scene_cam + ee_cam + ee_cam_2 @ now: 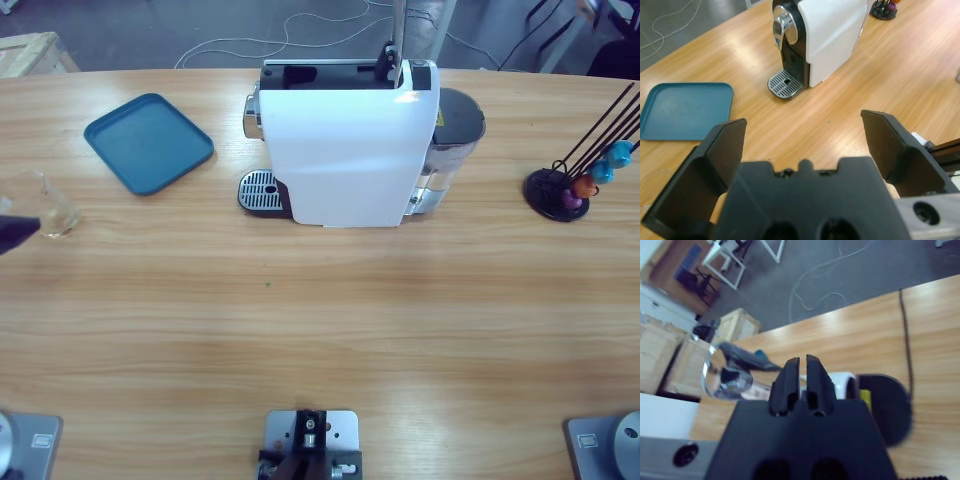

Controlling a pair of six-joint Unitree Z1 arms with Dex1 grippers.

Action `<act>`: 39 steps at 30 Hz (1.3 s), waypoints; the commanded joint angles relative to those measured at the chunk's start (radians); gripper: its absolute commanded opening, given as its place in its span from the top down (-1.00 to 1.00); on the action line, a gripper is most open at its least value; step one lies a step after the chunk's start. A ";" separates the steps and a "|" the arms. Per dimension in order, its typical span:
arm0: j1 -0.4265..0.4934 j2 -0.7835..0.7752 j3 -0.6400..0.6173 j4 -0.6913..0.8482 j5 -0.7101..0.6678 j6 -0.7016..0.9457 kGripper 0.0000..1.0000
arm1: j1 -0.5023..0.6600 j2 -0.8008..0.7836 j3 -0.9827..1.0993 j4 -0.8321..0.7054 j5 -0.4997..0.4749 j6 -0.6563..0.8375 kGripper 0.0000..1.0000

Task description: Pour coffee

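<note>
1. High view. A clear tumbler (45, 205) stands at the table's left end. A faint tan tint at its base is the table seen through the glass. The dark tip of an arm (14, 230) is just beside the tumbler; contact and which arm cannot be told. A white capsule coffee machine (345, 140) stands well apart from that tip, with a teal tray (148, 142) roughly between.
2. Left wrist view. The left claw (802, 122) is spread wide and empty. The machine's drip grille (785, 85) is ahead and well apart, and the tray is ahead to the left.
3. Right wrist view. The right claw (803, 360) is closed to a sliver and grips nothing. The machine's raised lever is beyond and left of its tips, blurred.
4. Progress, judged. The coffee does not appear brewed yet. The tumbler is not held and nothing has been poured, so brewing, grasping and pouring remain.
</note>
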 commanded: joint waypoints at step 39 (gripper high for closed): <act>-0.020 -0.012 -0.027 0.112 -0.034 0.010 -0.97 | -0.033 0.122 -0.065 0.006 -0.034 -0.091 1.00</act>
